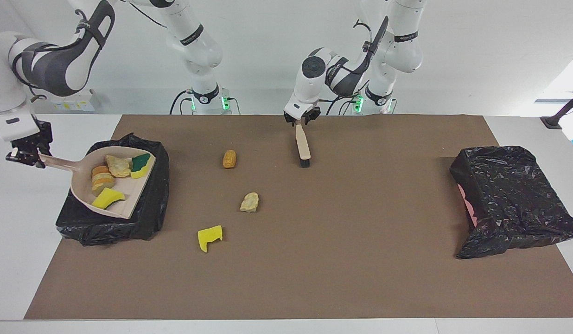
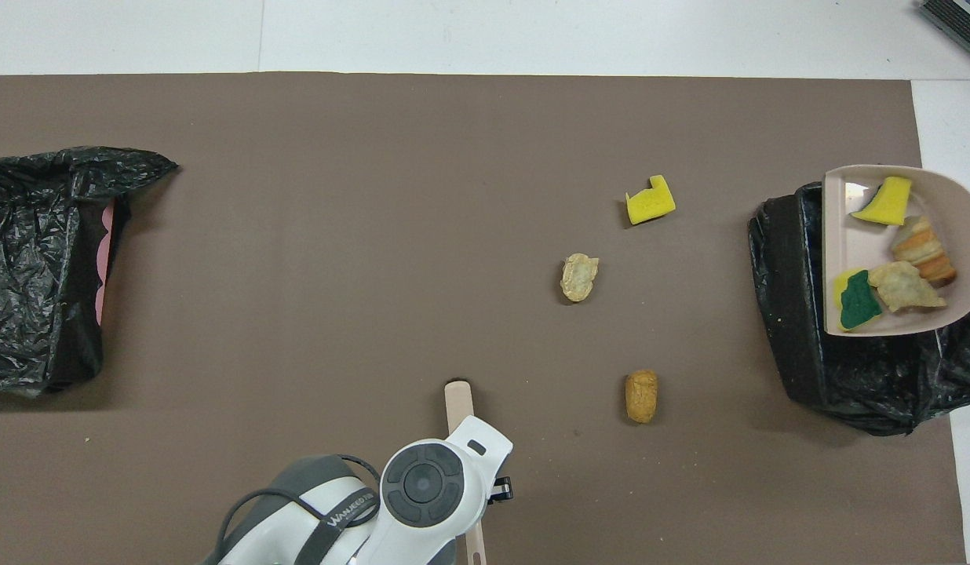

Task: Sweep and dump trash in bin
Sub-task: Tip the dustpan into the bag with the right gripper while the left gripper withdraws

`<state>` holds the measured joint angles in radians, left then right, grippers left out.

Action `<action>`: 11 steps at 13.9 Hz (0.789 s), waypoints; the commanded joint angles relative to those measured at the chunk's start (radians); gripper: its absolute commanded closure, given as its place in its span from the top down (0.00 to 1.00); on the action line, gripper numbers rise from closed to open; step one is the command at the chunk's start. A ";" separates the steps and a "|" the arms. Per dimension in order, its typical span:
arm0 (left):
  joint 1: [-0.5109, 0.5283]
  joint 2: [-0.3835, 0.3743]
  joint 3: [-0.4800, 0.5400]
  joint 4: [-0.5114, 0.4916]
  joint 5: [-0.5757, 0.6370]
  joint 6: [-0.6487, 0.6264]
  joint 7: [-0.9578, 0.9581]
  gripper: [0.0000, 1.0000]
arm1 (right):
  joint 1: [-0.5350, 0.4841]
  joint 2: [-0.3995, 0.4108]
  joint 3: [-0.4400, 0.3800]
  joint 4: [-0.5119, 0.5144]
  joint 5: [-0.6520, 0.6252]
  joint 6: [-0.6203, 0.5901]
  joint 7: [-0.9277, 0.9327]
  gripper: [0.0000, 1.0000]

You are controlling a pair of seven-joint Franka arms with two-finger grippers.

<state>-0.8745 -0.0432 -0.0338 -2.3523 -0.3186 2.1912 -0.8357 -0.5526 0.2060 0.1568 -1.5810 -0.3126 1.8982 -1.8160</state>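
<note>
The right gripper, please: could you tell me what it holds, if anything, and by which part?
The right gripper holds the beige dustpan by the end of its handle, over the black bin.

Brown mat (image 1: 342,260): scraps (image 1: 249,202), bins (image 1: 509,199).

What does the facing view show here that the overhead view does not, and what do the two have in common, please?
Facing only: the right end effector holding the dustpan by its handle. Overhead only: a dark ridged object at the top right corner. Both: the left end effector at the brush handle, dustpan with scraps over the bin, three scraps on the mat, a second bin.
</note>
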 commanded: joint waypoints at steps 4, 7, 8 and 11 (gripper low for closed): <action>0.156 -0.007 0.003 0.080 0.095 -0.036 -0.005 1.00 | -0.001 -0.049 0.013 -0.077 -0.282 0.079 0.053 0.00; 0.255 -0.006 0.005 0.146 0.159 -0.044 0.006 1.00 | 0.048 -0.100 0.014 -0.147 -0.377 0.079 0.188 0.00; 0.278 -0.001 0.008 0.166 0.173 -0.045 0.013 1.00 | 0.074 -0.140 0.014 -0.201 -0.411 0.079 0.236 0.00; 0.383 0.008 0.008 0.257 0.197 -0.054 0.122 1.00 | 0.094 -0.252 0.014 -0.330 -0.454 0.104 0.300 0.00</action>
<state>-0.5527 -0.0439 -0.0172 -2.1599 -0.1442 2.1783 -0.7771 -0.4560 0.0707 0.1675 -1.7747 -0.7295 1.9552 -1.5592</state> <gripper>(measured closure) 0.000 0.678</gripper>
